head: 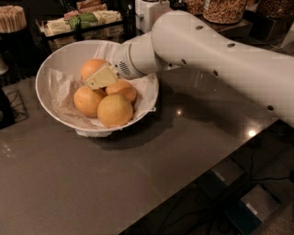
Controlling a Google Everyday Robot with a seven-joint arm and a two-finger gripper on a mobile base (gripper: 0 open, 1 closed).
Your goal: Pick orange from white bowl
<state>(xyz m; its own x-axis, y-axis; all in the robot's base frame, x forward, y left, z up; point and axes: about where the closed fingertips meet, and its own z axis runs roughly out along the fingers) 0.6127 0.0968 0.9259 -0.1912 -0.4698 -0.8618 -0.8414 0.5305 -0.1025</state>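
Observation:
The white bowl (50,64) stands on the grey table at the left, lined with crinkled white paper and holding four oranges. The orange (90,67), deep orange and smooth, lies at the back of the pile. My gripper (100,77) reaches into the bowl from the right. Its pale tip rests against the front right side of that orange, above the other three. A paler yellowish orange (114,110) lies in front, another (86,101) at the left, and a smaller one (123,89) at the right, under my wrist.
My thick white arm (216,55) crosses the right half of the view above the grey table (138,174). Behind the bowl stand a tray of packets (82,20), a holder of sticks (11,18) and jars (225,9). The table edge runs diagonally at the lower right.

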